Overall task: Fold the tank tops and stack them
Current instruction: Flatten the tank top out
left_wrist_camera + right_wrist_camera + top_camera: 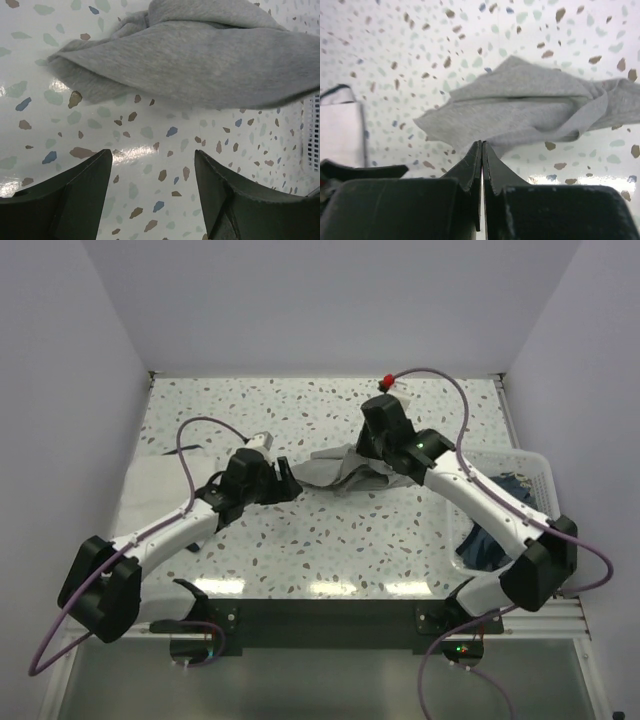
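Grey tank top [335, 472] lies crumpled at the centre of the table [300, 415]. Our right gripper [481, 146], at its 12 o'clock, is pressed shut, perhaps on only a thin edge, so the cloth may slip. Our left gripper [152, 157] stands wide at 9 o'clock.

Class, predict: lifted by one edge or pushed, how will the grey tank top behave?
Probably floppy: the grey tank top lies bunched in soft folds, so it should sag. Likely light, being thin knit. Pushed across the glossy table, it would probably bunch up.
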